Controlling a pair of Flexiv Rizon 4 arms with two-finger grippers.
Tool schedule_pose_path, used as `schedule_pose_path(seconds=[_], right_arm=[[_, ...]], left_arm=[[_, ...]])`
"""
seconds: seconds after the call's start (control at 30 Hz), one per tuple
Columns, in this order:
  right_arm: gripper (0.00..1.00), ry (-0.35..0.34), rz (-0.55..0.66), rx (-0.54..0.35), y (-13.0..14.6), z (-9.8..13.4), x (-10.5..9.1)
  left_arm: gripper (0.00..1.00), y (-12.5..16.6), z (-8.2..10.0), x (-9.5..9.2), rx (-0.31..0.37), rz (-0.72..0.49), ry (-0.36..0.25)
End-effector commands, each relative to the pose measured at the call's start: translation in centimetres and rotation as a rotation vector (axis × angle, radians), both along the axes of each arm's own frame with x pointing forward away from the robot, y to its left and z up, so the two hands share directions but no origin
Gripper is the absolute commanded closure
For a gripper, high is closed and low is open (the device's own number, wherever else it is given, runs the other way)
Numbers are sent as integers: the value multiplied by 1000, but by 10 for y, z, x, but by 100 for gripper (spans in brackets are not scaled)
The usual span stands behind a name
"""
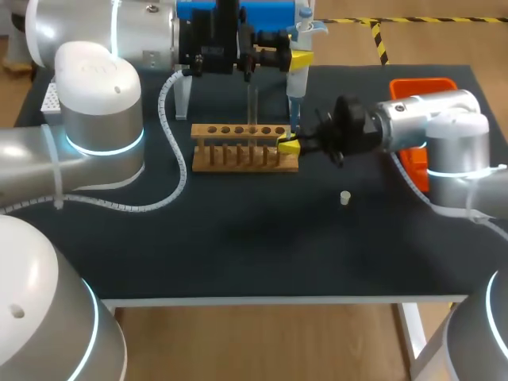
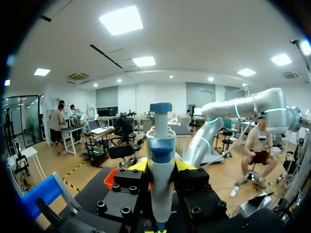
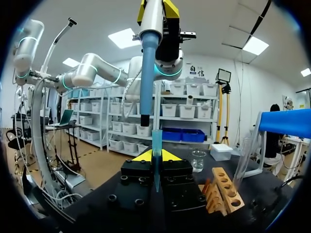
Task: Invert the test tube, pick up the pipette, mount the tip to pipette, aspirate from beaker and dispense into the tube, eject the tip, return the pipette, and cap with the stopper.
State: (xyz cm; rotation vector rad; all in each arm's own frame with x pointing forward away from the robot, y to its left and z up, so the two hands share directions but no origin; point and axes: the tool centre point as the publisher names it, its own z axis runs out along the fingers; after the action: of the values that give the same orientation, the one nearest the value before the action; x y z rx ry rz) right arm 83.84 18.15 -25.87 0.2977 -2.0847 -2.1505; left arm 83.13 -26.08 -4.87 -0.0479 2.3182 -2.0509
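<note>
My left gripper (image 1: 300, 57) is shut on the white and blue pipette (image 1: 297, 79), held upright behind the wooden rack (image 1: 244, 148). In the left wrist view the pipette (image 2: 160, 165) stands between the yellow tips. My right gripper (image 1: 287, 144) is shut on a small blue pipette tip (image 3: 156, 153) at the rack's right end. It holds the tip upright just under the pipette's shaft (image 3: 147, 73), with a small gap between them. A clear test tube (image 3: 241, 162) stands in the rack (image 3: 221, 191). The beaker (image 3: 198, 160) sits to the left of the rack. The small stopper (image 1: 344, 197) lies on the mat.
An orange tray (image 1: 421, 86) sits at the back right, partly behind my right arm. A blue stand (image 1: 238, 12) on clear legs is at the back, and a white perforated box (image 1: 49, 97) at the far left. The dark mat (image 1: 254, 238) stretches in front of the rack.
</note>
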Motion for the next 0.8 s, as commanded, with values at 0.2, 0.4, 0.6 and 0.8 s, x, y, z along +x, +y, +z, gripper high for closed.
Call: schedule_pose_path(seconds=[0.2, 0.4, 0.6, 0.8], right_arm=[[100, -10, 1, 13, -2, 11, -1], [100, -15, 4, 18, -2, 13, -1], [100, -10, 2, 8, -3, 5, -4], [100, -4, 3, 4, -5, 1, -7]], left_arm=[[100, -1, -1, 0, -3, 2, -2], [100, -1, -1, 0, -3, 2, -2], [100, -1, -1, 0, -3, 2, -2], [100, -1, -1, 0, -3, 2, -2]])
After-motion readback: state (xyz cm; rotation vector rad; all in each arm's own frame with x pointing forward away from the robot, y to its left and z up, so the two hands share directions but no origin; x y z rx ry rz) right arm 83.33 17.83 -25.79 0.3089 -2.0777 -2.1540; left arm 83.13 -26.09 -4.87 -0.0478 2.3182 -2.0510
